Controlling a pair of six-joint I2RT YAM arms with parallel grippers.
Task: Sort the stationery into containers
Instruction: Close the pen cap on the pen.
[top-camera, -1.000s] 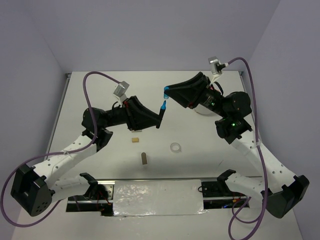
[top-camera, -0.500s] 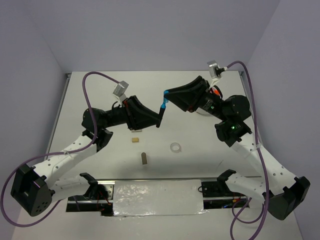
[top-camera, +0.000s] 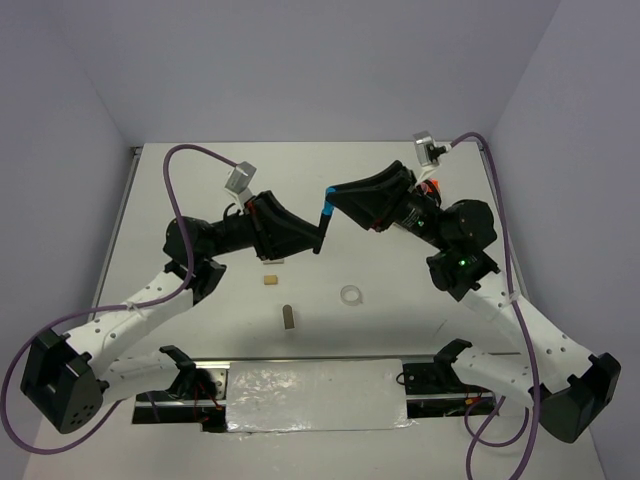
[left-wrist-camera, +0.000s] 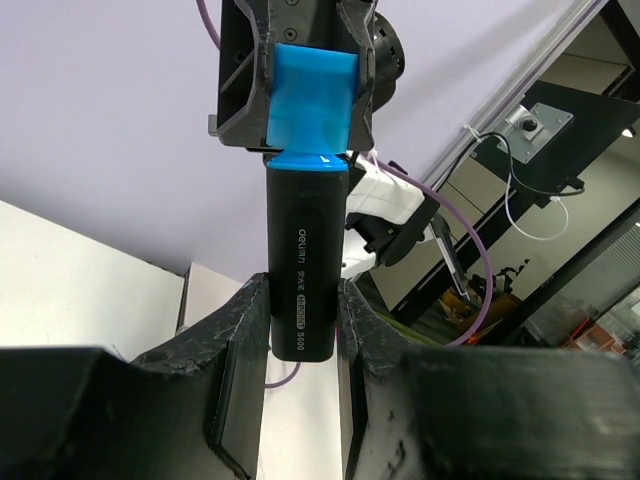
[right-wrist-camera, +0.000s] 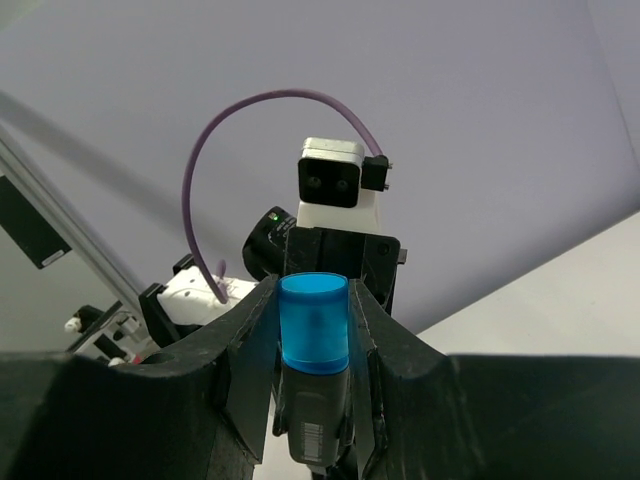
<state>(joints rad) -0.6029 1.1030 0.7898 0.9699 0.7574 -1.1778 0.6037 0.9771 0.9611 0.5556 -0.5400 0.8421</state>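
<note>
A black marker (top-camera: 320, 233) is held upright above the table between both arms. My left gripper (top-camera: 317, 246) is shut on its lower barrel. My right gripper (top-camera: 329, 200) is shut on its blue cap (top-camera: 327, 209), which sits on the marker's top end. In the left wrist view my gripper (left-wrist-camera: 303, 335) clamps the black barrel (left-wrist-camera: 305, 260), and the blue cap (left-wrist-camera: 312, 105) is above it between the right arm's fingers. In the right wrist view my gripper (right-wrist-camera: 313, 325) clamps the cap (right-wrist-camera: 313, 320), with the barrel (right-wrist-camera: 316, 425) below it. The white dish is hidden behind the right arm.
A small tan block (top-camera: 269, 281), a grey block (top-camera: 288, 317) and a clear tape ring (top-camera: 351, 295) lie on the white table in front of the arms. A taped panel (top-camera: 315, 395) runs along the near edge.
My right gripper has moved down and left with the blue cap, from apart from the marker to seated on its blue tip. The left arm has held still.
</note>
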